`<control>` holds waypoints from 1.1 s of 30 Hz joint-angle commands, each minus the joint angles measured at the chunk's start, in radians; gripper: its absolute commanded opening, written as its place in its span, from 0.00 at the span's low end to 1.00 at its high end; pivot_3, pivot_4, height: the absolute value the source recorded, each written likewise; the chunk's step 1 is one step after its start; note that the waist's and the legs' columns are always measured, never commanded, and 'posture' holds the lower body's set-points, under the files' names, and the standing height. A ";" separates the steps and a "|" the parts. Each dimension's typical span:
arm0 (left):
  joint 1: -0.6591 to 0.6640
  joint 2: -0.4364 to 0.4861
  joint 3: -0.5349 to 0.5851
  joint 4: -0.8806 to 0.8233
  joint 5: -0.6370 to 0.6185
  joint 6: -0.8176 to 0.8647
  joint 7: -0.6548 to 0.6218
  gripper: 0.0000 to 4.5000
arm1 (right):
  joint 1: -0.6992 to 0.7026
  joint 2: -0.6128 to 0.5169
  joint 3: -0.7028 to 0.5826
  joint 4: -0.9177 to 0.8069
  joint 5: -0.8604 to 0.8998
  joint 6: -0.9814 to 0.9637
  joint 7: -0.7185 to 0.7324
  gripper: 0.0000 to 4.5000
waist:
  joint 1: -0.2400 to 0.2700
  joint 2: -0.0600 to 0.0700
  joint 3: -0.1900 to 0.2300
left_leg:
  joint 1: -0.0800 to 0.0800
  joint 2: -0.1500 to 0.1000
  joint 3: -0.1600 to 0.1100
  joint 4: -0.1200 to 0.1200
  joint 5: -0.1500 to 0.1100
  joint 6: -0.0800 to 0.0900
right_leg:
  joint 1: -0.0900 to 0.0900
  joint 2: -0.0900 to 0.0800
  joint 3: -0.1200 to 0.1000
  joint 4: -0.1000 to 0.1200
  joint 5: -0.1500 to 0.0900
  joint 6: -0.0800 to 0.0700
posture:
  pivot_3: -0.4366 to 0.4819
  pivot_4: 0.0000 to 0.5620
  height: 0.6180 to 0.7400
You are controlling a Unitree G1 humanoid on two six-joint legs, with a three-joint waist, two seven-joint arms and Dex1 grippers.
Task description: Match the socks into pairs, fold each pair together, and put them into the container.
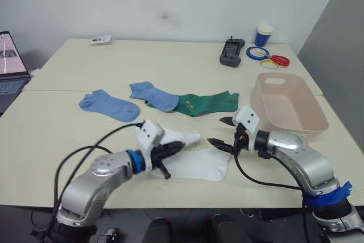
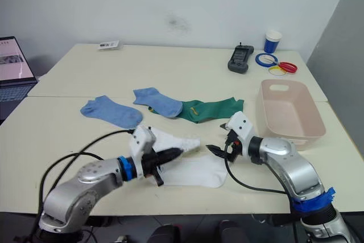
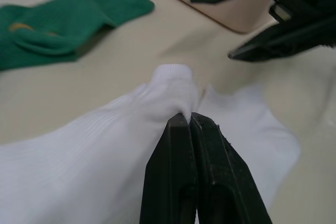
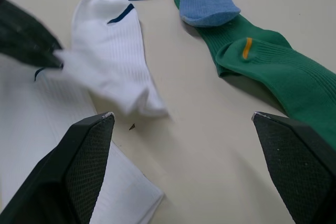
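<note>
My left gripper (image 1: 175,148) is clamped on 1 white ribbed sock (image 1: 181,137) above the other flat white sock (image 1: 199,166); my right gripper (image 1: 223,131) hangs spread apart beside it.

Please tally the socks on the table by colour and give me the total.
White socks: 2, one pinched by the left gripper, one flat.
Light blue socks: 2.
Dark green socks: 2, overlapping.
Total: 6.

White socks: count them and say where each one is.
2. One white sock is pinched in the shut left gripper near the table's front. The other white sock lies flat beside it, before the open right gripper. None seems hidden.
</note>
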 commanded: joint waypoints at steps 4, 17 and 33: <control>-0.020 0.012 0.002 -0.030 -0.030 0.001 -0.039 0.36 | 0.032 -0.018 -0.033 -0.022 0.002 -0.022 -0.001 1.00 | -0.001 0.000 0.000 | 0.000 0.000 0.001 0.000 0.000 0.000 | 0.000 0.000 0.001 -0.001 0.000 0.000 | 0.48 0.27 1.00; -0.199 0.146 0.266 0.542 0.049 -0.172 -0.053 0.99 | -0.019 0.026 0.086 -0.033 0.007 0.131 -0.009 1.00 | -0.002 0.001 0.000 | 0.000 0.000 0.001 0.000 0.000 0.000 | -0.001 0.001 0.000 -0.001 0.000 0.000 | 0.48 0.27 1.00; -0.250 0.083 0.184 0.682 0.151 -0.203 -0.071 0.72 | -0.075 0.104 0.140 0.078 -0.012 0.161 -0.011 0.72 | 0.002 0.000 0.000 | -0.001 0.001 0.000 0.000 0.000 0.000 | -0.001 -0.001 -0.001 0.000 0.000 0.000 | 0.48 0.27 1.00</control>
